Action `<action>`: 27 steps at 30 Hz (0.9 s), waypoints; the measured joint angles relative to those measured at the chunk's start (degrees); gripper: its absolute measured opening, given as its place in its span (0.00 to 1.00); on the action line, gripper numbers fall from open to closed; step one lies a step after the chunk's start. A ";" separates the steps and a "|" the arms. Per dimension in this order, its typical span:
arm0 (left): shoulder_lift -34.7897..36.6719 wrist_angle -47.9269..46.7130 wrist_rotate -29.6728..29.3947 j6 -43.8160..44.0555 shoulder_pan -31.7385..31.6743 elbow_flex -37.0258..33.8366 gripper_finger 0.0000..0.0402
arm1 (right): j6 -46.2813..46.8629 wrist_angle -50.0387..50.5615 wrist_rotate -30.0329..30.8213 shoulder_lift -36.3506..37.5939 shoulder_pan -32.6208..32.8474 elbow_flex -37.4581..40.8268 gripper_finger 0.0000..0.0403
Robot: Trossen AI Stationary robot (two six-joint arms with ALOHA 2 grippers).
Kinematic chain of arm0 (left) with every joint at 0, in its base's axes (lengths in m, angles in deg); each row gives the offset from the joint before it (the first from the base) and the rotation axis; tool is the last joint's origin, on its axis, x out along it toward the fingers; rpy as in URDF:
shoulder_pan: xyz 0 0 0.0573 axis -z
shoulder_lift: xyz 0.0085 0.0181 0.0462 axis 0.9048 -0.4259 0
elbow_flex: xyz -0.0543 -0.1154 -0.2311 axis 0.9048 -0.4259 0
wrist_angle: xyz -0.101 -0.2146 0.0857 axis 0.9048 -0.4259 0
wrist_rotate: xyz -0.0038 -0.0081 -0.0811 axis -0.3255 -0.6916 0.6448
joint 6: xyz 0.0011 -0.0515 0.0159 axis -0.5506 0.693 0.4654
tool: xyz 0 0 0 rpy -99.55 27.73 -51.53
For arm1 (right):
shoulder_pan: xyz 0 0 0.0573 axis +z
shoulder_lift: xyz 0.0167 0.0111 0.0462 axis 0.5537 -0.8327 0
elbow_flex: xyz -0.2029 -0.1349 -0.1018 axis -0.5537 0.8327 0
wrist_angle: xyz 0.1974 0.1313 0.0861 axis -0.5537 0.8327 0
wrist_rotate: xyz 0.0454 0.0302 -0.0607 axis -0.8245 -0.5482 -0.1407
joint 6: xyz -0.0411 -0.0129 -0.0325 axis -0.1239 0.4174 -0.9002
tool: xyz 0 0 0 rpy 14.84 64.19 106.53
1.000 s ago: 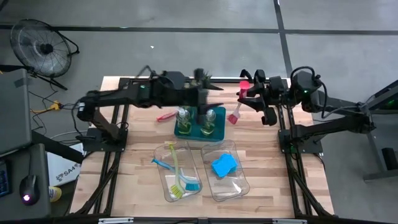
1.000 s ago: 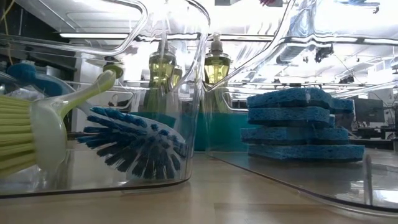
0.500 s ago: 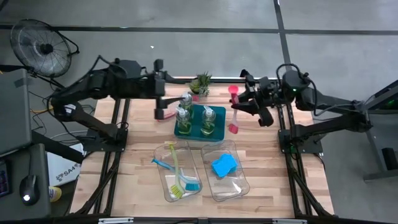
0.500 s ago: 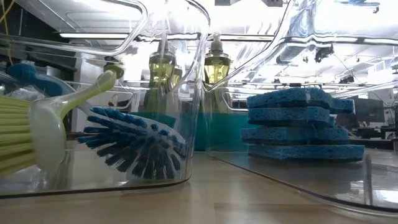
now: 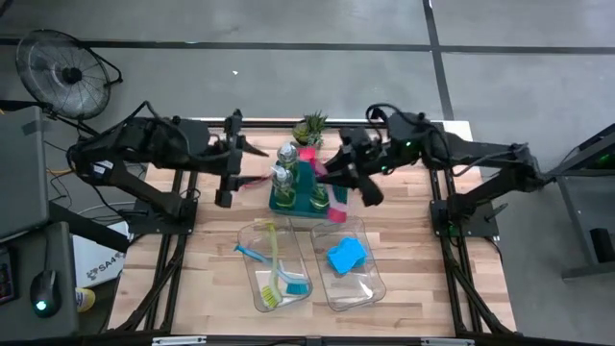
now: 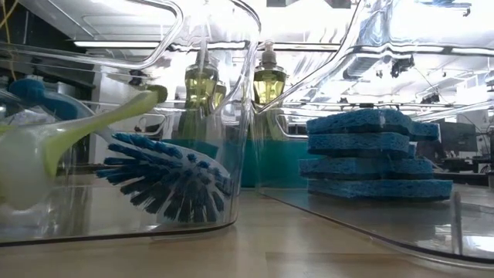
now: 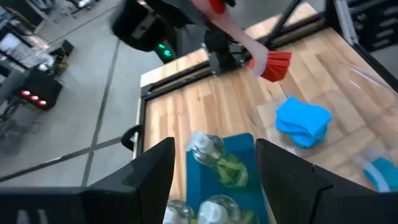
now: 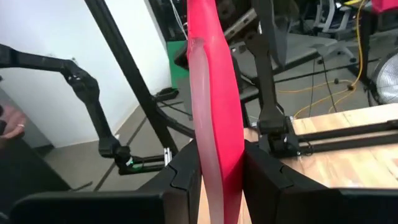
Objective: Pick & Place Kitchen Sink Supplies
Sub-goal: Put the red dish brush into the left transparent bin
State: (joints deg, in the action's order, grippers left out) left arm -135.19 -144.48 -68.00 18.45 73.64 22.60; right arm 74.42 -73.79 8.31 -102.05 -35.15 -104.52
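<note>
Right gripper (image 8: 219, 177) clamps the handle of a red-pink dish brush (image 5: 327, 187), held above the teal tray (image 5: 288, 202) w/ soap bottles (image 5: 282, 175). Left gripper (image 7: 214, 171) hangs empty, jaws partly apart, just left of tray. Blue sponges (image 5: 346, 256) and two brushes (image 5: 274, 274) lie in clear bins (image 5: 370, 288) on bench (image 5: 404, 250).

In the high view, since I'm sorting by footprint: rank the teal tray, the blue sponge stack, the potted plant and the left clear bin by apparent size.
1. left clear bin
2. teal tray, partly hidden by bottles and the right arm
3. blue sponge stack
4. potted plant.
</note>
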 joint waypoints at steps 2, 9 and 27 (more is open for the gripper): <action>0.00 -0.91 -1.01 0.19 1.72 0.00 0.54 | -0.25 0.09 2.60 -1.81 1.27 -2.00 0.20; -0.08 1.07 -4.46 0.79 5.84 0.00 0.54 | -6.04 -2.02 11.64 -6.41 5.12 -6.97 0.20; -8.02 17.69 -9.49 2.54 7.32 0.00 0.54 | -16.26 -16.93 16.69 -9.49 7.93 -7.64 0.20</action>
State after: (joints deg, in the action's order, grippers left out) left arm -143.21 -126.79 -77.49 21.00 80.96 22.60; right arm 58.16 -90.71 25.01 -111.54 -27.22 -112.16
